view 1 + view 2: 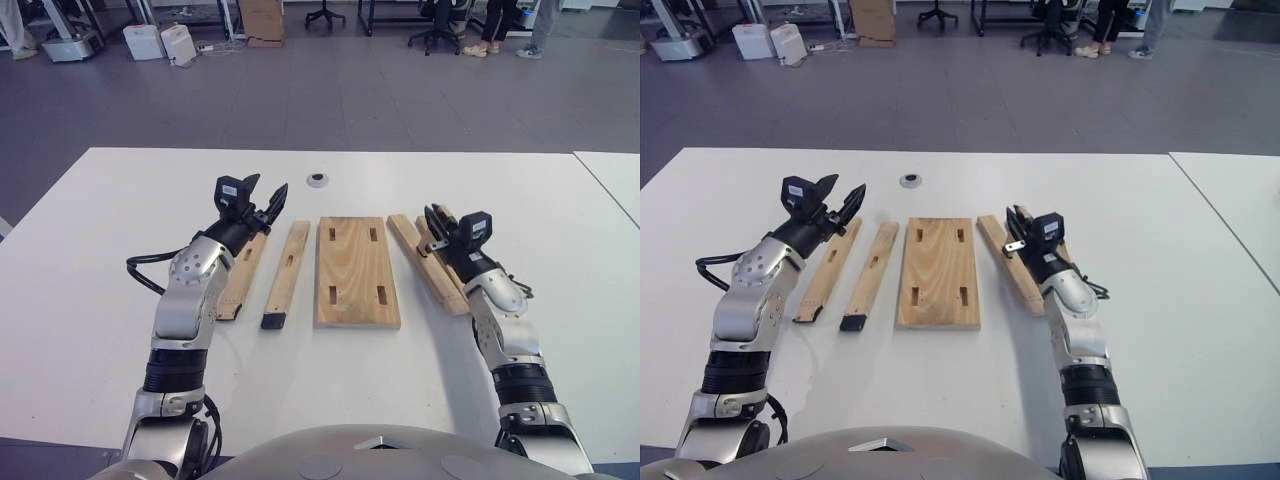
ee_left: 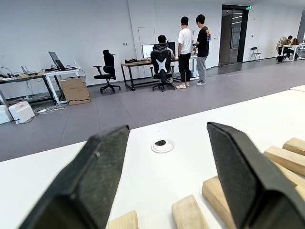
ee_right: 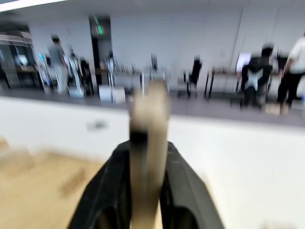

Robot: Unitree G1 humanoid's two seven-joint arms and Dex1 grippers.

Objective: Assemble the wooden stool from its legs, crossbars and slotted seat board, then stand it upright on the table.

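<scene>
On the white table (image 1: 100,220), at about ten o'clock from the slotted seat board (image 1: 357,270), the left gripper (image 1: 266,194) hangs over the far end of the leftmost leg (image 1: 238,282). Its two fingers are spread wide with nothing between them, and it is well clear of the wood. Just beside that leg, toward three o'clock, lies a second leg (image 1: 287,265) with a slot in its face and a black cap on its near end. The seat board lies flat at the table's middle, four slots facing up, and a small round grommet (image 1: 317,180) sits near its eleven o'clock. At three o'clock of the board lies a long wooden bar (image 1: 428,270), angled. Over its far part the right gripper (image 3: 147,152) has its fingers pinched on a wooden piece (image 3: 148,109)
</scene>
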